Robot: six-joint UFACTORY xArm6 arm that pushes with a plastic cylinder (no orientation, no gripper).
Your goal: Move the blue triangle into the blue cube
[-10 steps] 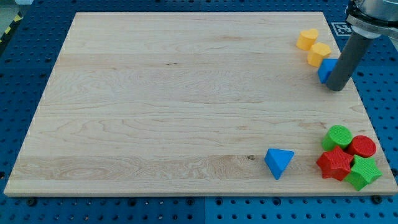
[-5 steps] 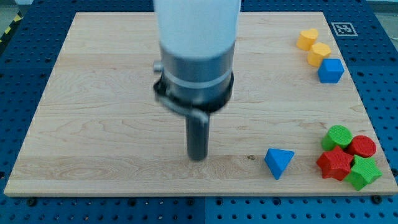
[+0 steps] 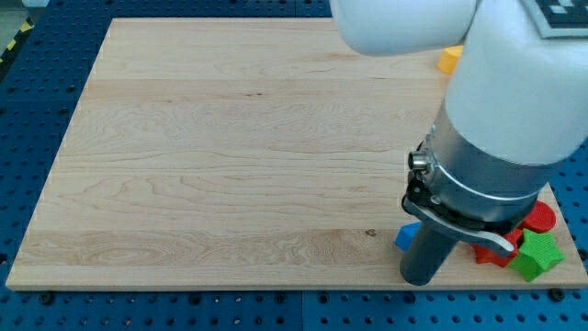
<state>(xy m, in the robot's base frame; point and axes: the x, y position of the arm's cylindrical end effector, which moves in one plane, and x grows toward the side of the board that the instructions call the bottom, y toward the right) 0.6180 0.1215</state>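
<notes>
The table [image 3: 184, 138] is bare at the view's left. Near the view's bottom right, the blue triangle [image 3: 405, 236] shows only as a sliver, touching the rod just above my tip [image 3: 418, 280]. The arm carries no hand. The blue cube is hidden behind the arm. A good push runs upward and rightward, centred, past the red blocks [image 3: 537, 218] and green block [image 3: 537, 256].

Pale wood-grain board [image 3: 202, 165] over blue pegboard [image 3: 28, 110]; my rod dark grey, blue triangle [image 3: 405, 236], red [image 3: 540, 216], green [image 3: 539, 256], orange [image 3: 448, 61] blocks.
</notes>
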